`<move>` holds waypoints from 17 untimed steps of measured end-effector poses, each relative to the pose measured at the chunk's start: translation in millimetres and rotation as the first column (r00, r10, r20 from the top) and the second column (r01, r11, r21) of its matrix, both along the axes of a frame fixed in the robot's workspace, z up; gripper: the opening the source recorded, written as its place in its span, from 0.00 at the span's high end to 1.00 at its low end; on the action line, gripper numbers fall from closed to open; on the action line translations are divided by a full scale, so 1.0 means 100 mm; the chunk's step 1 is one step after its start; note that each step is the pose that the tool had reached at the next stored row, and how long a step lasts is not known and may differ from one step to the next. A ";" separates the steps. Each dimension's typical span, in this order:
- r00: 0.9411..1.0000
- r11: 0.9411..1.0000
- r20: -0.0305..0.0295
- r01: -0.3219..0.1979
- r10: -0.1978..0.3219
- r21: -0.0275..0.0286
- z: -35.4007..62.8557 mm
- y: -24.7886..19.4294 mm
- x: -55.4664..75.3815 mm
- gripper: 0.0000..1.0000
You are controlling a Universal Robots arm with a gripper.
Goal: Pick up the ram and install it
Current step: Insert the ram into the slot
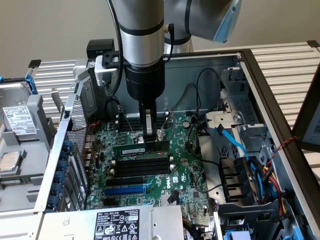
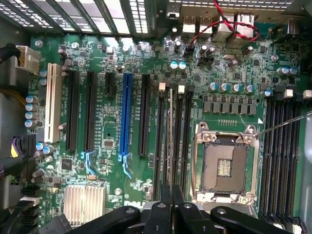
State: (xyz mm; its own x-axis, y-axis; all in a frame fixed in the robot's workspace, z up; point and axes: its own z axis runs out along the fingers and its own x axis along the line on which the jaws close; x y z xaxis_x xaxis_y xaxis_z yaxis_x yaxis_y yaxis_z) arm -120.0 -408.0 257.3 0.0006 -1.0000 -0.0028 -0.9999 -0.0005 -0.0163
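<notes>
The open computer case point(image 1: 260, 85) holds a green motherboard point(image 1: 185, 170), and the robot arm point(image 1: 142, 35) comes down into it from above. The ram point(image 1: 136, 149) is held upright just above the long black slots point(image 1: 142, 167), between the blue slot point(image 1: 125, 190) and the processor socket point(image 2: 226, 161). The gripper point(image 2: 171, 200) is clamped on the top edge of the ram, its fingers pressed close together. The ram is not yet seated.
</notes>
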 end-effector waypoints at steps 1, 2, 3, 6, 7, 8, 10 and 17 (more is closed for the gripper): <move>1.000 1.000 0.000 0.005 -0.005 0.003 -0.010 -0.006 0.00 0.88; 1.000 1.000 0.000 0.011 -0.011 0.006 -0.021 -0.011 0.00 0.88; 1.000 1.000 0.000 0.017 -0.017 0.007 -0.036 -0.018 0.00 0.88; 1.000 1.000 0.000 0.024 -0.024 0.007 -0.088 -0.038 0.00 0.88; 1.000 1.000 0.000 0.025 -0.025 0.007 -0.107 -0.044 0.00 0.88; 1.000 1.000 0.000 0.026 -0.026 0.008 -0.125 -0.048 0.00 0.88; 1.000 1.000 0.000 0.026 -0.026 0.008 -0.153 -0.051 0.00 0.88; 1.000 1.000 0.000 0.029 -0.029 0.008 -0.157 -0.070 0.00 0.88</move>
State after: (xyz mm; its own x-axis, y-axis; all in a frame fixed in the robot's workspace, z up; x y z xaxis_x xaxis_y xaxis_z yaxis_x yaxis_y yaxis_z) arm -119.9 -415.0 241.7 -0.0283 -0.9995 -0.0107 -0.9995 0.0285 -0.0162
